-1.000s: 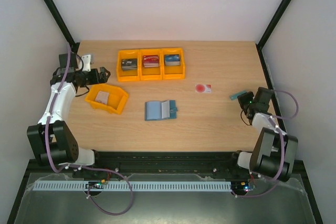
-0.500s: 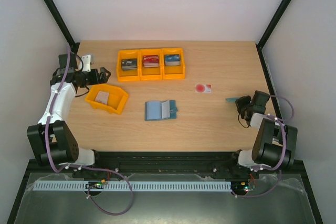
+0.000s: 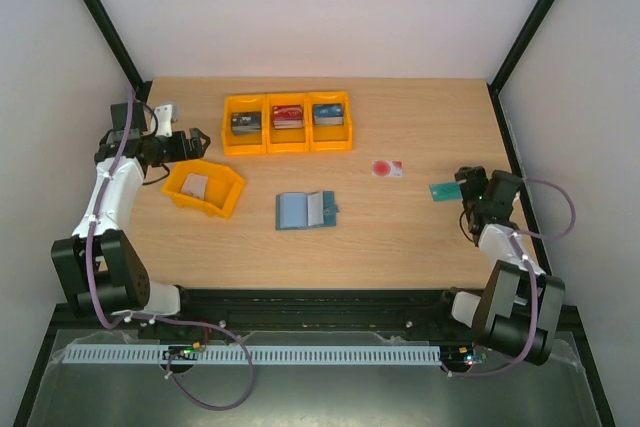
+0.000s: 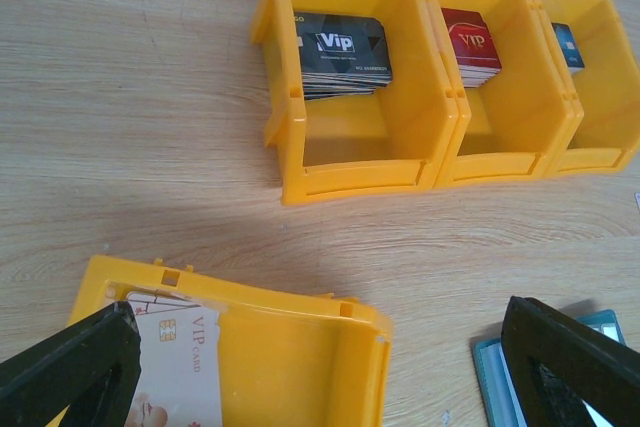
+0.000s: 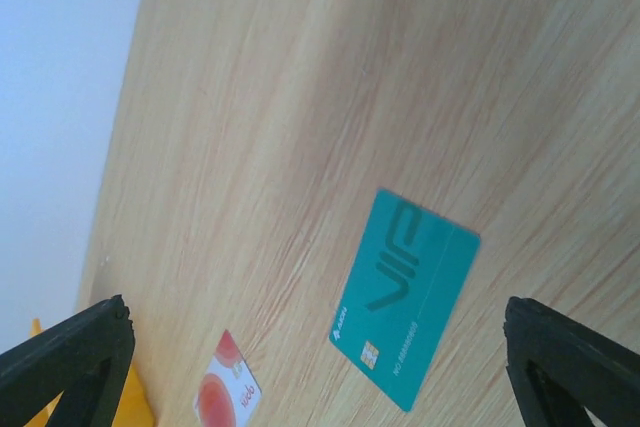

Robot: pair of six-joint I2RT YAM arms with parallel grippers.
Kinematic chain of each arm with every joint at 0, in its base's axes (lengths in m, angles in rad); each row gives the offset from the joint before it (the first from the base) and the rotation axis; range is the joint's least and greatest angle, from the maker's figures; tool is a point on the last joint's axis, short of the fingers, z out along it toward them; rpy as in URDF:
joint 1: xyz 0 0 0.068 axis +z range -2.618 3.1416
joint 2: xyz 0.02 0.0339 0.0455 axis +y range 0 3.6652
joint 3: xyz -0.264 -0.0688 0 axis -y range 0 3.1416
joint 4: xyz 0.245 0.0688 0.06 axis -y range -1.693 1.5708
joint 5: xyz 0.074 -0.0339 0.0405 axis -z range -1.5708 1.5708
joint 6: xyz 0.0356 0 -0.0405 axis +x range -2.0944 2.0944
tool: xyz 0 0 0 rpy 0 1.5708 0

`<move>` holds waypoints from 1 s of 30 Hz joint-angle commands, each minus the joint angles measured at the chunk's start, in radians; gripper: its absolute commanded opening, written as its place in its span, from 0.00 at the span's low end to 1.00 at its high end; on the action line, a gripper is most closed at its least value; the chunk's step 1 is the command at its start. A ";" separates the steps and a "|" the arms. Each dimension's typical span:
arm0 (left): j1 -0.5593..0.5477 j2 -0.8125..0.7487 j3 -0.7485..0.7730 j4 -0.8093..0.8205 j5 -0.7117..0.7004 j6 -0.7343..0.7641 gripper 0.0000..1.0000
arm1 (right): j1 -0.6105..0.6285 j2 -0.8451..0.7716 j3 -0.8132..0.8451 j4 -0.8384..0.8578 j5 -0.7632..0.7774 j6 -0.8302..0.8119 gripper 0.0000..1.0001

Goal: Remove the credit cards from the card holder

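**Both grippers spread wide, teal card flat on the bench**

We're on the right gripper (image 5: pixel 320 352), and its fingers stand wide apart with nothing between them but wood. The teal card (image 5: pixel 405 297) lies flat on the bench (image 5: pixel 400 67) directly in front of that gripper, framed by the two fingers and touching neither. A little farther out, past the teal card, we see the white card (image 5: pixel 228 392) with its red round mark, also flat on the bench.

Over to the left gripper (image 4: pixel 320 362), which is just as wide open and empty. It hangs above the single orange bin (image 4: pixel 280 347), and the pale card (image 4: pixel 180 362) lies inside that bin, close under one finger. Ahead of this gripper runs the row of three orange bins (image 4: pixel 350 172), each holding a stack of cards.

The card holder (image 3: pixel 305 210) lies open on the bench between the two grippers, apart from both. One teal corner shows beside the left gripper's other finger.
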 commanded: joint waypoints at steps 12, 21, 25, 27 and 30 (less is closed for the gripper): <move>0.002 0.003 -0.390 0.864 -0.253 -0.040 0.99 | 0.001 -0.119 -0.217 0.729 0.345 -0.384 0.99; -0.056 0.022 -0.767 1.447 -0.304 -0.088 1.00 | 0.132 0.029 -0.349 1.013 0.410 -0.642 0.99; -0.139 0.095 -0.871 1.732 -0.375 -0.055 0.99 | 0.179 0.195 -0.383 1.262 0.347 -0.657 0.99; -0.201 0.147 -0.908 1.861 -0.431 -0.001 0.99 | 0.208 0.270 -0.387 1.361 0.305 -0.707 0.99; -0.214 0.136 -0.897 1.814 -0.461 0.001 0.99 | 0.240 0.375 -0.355 1.425 0.291 -0.740 0.99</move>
